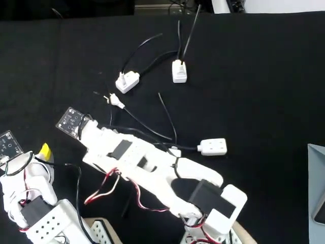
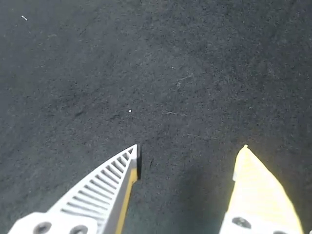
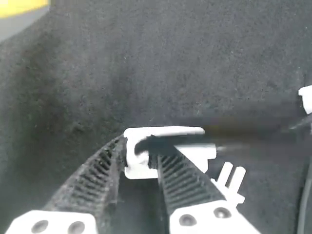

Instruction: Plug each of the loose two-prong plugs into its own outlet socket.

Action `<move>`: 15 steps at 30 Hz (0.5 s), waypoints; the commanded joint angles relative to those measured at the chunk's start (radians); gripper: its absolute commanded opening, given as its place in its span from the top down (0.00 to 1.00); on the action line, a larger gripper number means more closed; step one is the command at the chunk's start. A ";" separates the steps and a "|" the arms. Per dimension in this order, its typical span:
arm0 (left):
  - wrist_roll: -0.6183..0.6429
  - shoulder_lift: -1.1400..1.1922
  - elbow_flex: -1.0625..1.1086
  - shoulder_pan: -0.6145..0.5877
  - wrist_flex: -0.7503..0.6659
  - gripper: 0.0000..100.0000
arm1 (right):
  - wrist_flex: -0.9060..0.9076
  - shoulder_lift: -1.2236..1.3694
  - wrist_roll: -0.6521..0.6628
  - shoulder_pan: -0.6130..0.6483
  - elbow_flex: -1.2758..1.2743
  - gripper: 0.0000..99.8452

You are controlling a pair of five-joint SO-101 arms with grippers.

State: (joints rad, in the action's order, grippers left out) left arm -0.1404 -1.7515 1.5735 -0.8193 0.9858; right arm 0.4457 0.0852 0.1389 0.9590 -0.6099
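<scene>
Right tool (image 3: 139, 148) clamped on white two-prong plug (image 3: 168, 131); prongs show beside one finger, black cord (image 3: 253, 138) trails off, black tabletop (image 3: 195, 58) beneath. Left tool (image 2: 190, 148) apart, one white finger, one yellow, over bare tabletop. From overhead: loose plug (image 1: 116, 100) lies mid-tabletop; white socket block (image 1: 213, 147) well apart from it; corded white block (image 1: 127, 81) and second block (image 1: 179, 71) farther back.

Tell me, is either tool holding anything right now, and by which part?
The right tool grips a white two-prong plug by its body, with the prongs sticking out free. The left tool holds nothing.
</scene>
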 commanded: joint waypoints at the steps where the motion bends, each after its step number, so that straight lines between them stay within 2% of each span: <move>1: 0.008 -0.009 -0.005 -0.002 -0.006 0.69 | -0.006 0.004 -0.006 -0.018 -0.005 0.99; 10: 0.008 -0.006 -0.005 -0.001 -0.006 0.69 | 0.012 0.056 0.003 -0.034 0.028 0.99; 15: 0.008 -0.006 -0.005 -0.001 -0.006 0.69 | 0.006 -0.071 0.129 -0.066 0.036 0.99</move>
State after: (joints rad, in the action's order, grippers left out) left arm -0.1404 -1.7515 1.5735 -0.8193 0.9858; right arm 0.4503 0.0852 0.2140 0.9436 -0.6053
